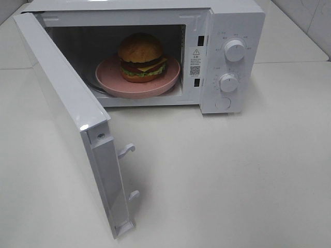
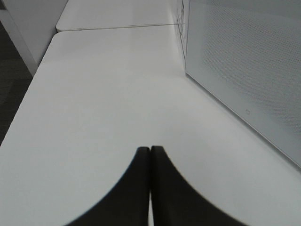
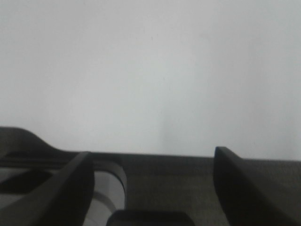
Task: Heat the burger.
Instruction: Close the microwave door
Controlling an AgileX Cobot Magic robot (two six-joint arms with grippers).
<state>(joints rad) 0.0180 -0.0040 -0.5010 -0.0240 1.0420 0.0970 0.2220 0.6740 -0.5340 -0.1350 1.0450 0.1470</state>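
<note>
The burger, with a golden-brown bun, dark patty, cheese and lettuce, sits on a pink plate inside the white microwave. The microwave door stands wide open, swung toward the front left. Neither gripper shows in the exterior high view. In the left wrist view my left gripper is shut and empty over the white table, with the door's outer face beside it. In the right wrist view my right gripper is open and empty above the table's edge.
Two white knobs and a round button are on the microwave's control panel at the right. The white table spreads in front of the microwave. A dark floor shows beyond the table's edge.
</note>
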